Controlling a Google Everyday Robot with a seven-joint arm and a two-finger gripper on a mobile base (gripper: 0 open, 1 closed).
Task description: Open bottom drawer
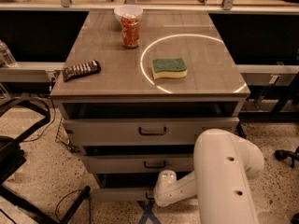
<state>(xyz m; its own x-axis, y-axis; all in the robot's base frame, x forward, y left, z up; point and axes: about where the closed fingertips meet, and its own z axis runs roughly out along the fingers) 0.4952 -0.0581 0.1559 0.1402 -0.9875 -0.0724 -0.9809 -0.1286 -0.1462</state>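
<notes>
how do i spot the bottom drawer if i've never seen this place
Find the cabinet with the green sponge on top; three drawers stack down its front. The bottom drawer is the lowest, nearest the floor, with the robot's white hand at its front. Its panel looks the narrowest of the three.

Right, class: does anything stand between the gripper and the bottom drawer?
Nothing visible does. The gripper sits low, right at the front of the bottom drawer, near its middle.
</notes>
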